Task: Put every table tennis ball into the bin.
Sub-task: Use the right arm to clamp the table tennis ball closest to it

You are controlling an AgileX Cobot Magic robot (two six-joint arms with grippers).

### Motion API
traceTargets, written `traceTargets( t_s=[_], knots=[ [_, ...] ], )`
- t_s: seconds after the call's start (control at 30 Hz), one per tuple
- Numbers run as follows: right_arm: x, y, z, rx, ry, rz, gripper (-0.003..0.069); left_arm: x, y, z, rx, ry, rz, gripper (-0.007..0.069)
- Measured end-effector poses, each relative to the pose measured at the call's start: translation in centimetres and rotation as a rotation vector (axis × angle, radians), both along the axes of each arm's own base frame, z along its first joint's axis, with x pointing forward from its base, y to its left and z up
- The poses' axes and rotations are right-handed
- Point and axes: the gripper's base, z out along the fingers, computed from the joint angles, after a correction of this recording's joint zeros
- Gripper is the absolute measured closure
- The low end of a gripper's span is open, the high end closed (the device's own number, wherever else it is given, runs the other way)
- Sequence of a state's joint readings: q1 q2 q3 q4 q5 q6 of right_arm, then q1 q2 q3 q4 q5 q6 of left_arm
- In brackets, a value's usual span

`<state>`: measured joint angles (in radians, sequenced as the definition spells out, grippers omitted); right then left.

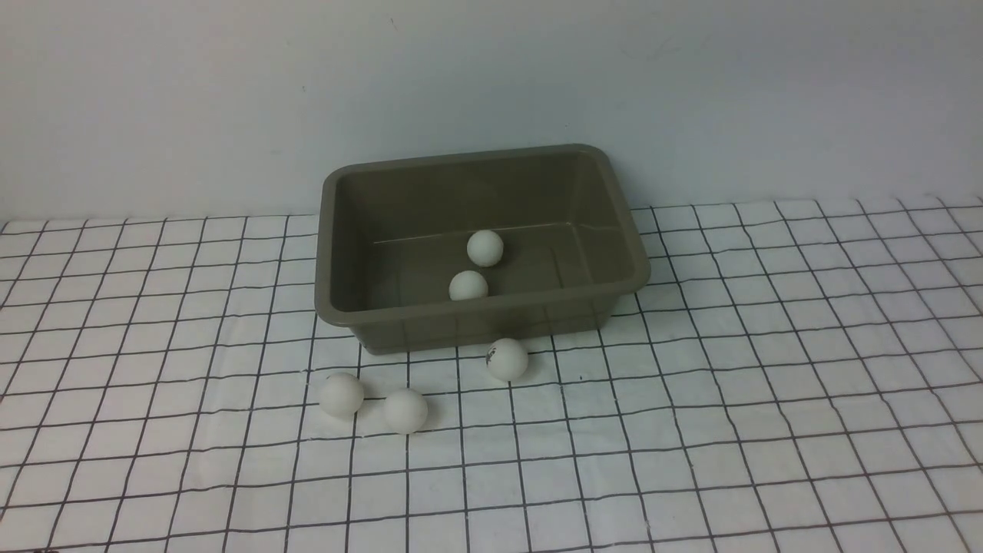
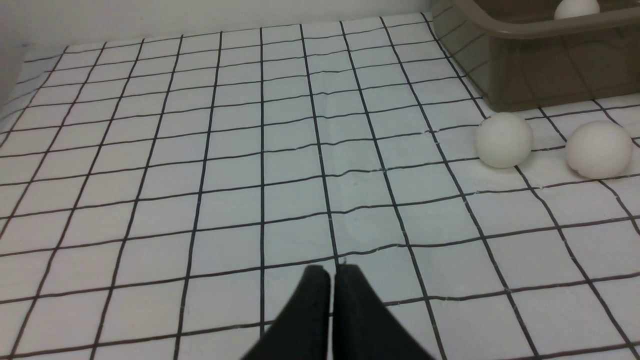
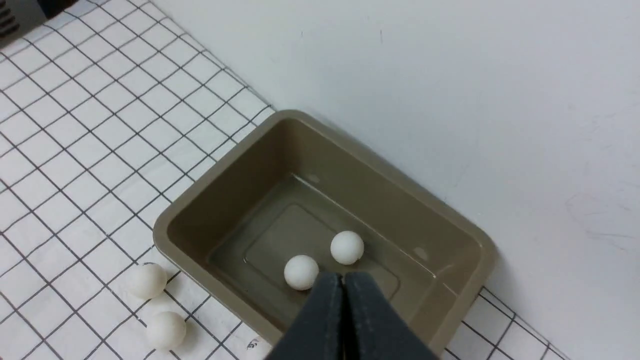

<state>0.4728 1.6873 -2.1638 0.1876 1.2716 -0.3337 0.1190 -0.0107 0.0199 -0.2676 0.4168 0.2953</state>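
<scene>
The olive-grey bin (image 1: 461, 200) stands at the middle of the table near the back wall. Two table tennis balls (image 1: 485, 248) (image 1: 468, 286) lie inside it. Three more rest on the cloth in front of it: one with a dark mark (image 1: 508, 359) and two to the left (image 1: 341, 394) (image 1: 405, 410). Neither arm shows in the front view. My right gripper (image 3: 343, 277) is shut and empty above the bin (image 3: 240, 190), over the two balls (image 3: 347, 247) (image 3: 301, 272). My left gripper (image 2: 331, 270) is shut and empty, low over the cloth, well apart from two balls (image 2: 503, 139) (image 2: 598, 149).
A white cloth with a black grid (image 1: 768, 384) covers the table. A plain pale wall (image 1: 491, 77) rises right behind the bin. In the left wrist view the bin's side (image 2: 550, 65) stands just beyond the two loose balls.
</scene>
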Motion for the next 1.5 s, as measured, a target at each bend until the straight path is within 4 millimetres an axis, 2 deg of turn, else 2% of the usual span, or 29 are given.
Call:
traceTargets(
  t_s=[0.07, 0.1, 0.17, 0.2, 0.23, 0.27, 0.33, 0.4, 0.53, 0.6, 0.63, 0.73, 0.77, 0.9, 0.97, 1.0, 1.03, 1.1, 1.27, 1.5],
  knots=[
    [-1.9, -1.2, 0.6, -0.008, -0.011, -0.015, 0.0669, 0.0, 0.0, 0.0, 0.000, 0.000, 0.000, 0.0629],
    [-2.1, -1.3, 0.6, -0.010, -0.011, -0.016, 0.0669, 0.0, 0.0, 0.0, 0.000, 0.000, 0.000, 0.0629],
    [-4.3, -2.6, 0.0, -0.034, 0.017, -0.032, 0.0669, 0.0, 0.0, 0.0, 0.000, 0.000, 0.000, 0.0629],
    [-4.6, -2.8, -0.2, -0.037, 0.025, -0.035, 0.0669, 0.0, 0.0, 0.0, 0.000, 0.000, 0.000, 0.0629],
    [-6.3, -3.7, -1.8, -0.063, 0.077, -0.043, 0.0669, 0.0, 0.0, 0.0, 0.000, 0.000, 0.000, 0.0629],
    [-6.3, -3.7, -1.8, -0.063, 0.077, -0.043, 0.0669, 0.0, 0.0, 0.0, 0.000, 0.000, 0.000, 0.0629],
    [-8.1, -4.6, -4.3, -0.066, 0.126, -0.058, 0.0669, 0.0, 0.0, 0.0, 0.000, 0.000, 0.000, 0.0629],
    [-9.1, -5.1, -6.0, -0.033, 0.127, -0.073, 0.0669, 0.0, 0.0, 0.0, 0.000, 0.000, 0.000, 0.0629],
    [-9.9, -5.2, -11.8, 0.039, 0.186, -0.113, 0.0669, 0.0, 0.0, 0.0, 0.000, 0.000, 0.000, 0.0629],
    [-9.9, -5.1, -13.7, 0.062, 0.214, -0.126, 0.0669, 0.0, 0.0, 0.0, 0.000, 0.000, 0.000, 0.0629],
    [-9.8, -4.8, -16.1, 0.078, 0.251, -0.138, 0.0669, 0.0, 0.0, 0.0, 0.000, 0.000, 0.000, 0.0629],
    [-9.7, -3.7, -19.1, 0.098, 0.278, -0.139, 0.0669, 0.0, 0.0, 0.0, 0.000, 0.000, 0.000, 0.0629],
    [-9.6, -3.7, -19.0, 0.104, 0.272, -0.141, 0.0669, 0.0, 0.0, 0.0, 0.000, 0.000, 0.000, 0.0629],
    [-8.2, -0.1, -22.0, 0.129, 0.268, -0.116, 0.0669, 0.0, 0.0, 0.0, 0.000, 0.000, 0.000, 0.0629],
    [-7.9, 1.0, -23.0, 0.127, 0.277, -0.113, 0.0669, 0.0, 0.0, 0.0, 0.000, 0.000, 0.000, 0.0629],
    [-7.3, 2.0, -24.3, 0.109, 0.296, -0.118, 0.0669, 0.0, 0.0, 0.0, 0.000, 0.000, 0.000, 0.0629],
    [-7.1, 2.3, -24.6, 0.105, 0.295, -0.122, 0.0669, 0.0, 0.0, 0.0, 0.000, 0.000, 0.000, 0.0629],
    [-6.1, 3.4, -26.6, 0.070, 0.312, -0.144, 0.0669, 0.0, 0.0, 0.0, 0.000, 0.000, 0.000, 0.0629],
    [-4.3, 4.5, -28.1, 0.045, 0.298, -0.187, 0.0669, 0.0, 0.0, 0.0, 0.000, 0.000, 0.000, 0.0629],
    [-1.9, 5.6, -27.9, 0.072, 0.231, -0.255, 0.0669, 0.0, 0.0, 0.0, 0.000, 0.000, 0.000, 0.0629]
  ],
)
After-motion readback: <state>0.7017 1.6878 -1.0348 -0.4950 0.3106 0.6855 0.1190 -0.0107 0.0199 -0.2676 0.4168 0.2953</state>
